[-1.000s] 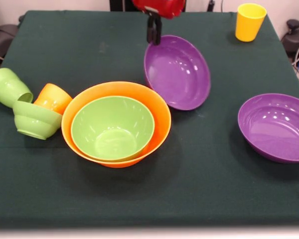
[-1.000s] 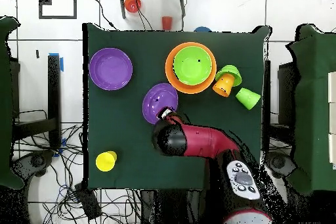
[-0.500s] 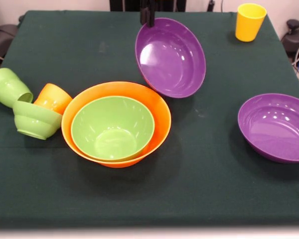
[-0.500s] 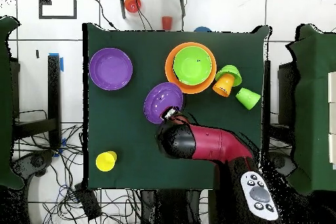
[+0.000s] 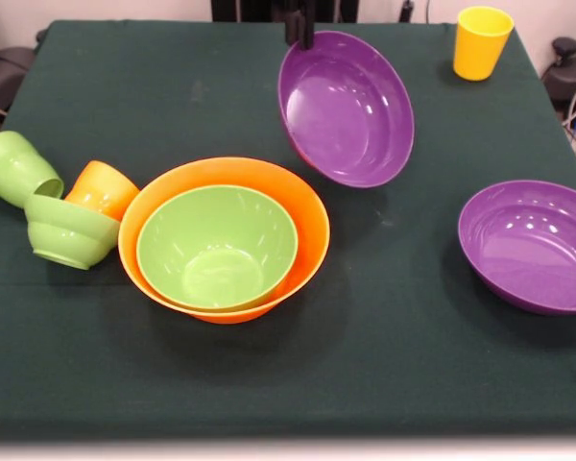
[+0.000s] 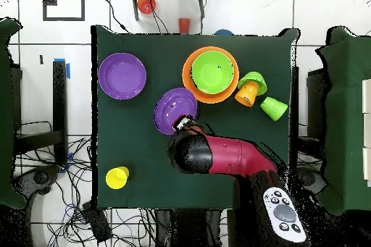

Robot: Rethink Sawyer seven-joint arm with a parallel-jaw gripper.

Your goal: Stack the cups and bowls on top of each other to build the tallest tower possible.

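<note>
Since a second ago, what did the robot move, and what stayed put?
The tool holds the tilted purple bowl by its far rim. It lifted the bowl higher off the table, swung it toward the orange bowl, then back a little. The other purple bowl, the yellow cup, the green bowl and the small cups stayed put.

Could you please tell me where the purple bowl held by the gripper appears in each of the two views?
Front view: the held purple bowl is tilted at top centre, its far rim in the gripper.
Overhead view: it sits mid-table, just above the red arm.
Shared landmark: the orange bowl holding a green bowl lies beside it.
</note>
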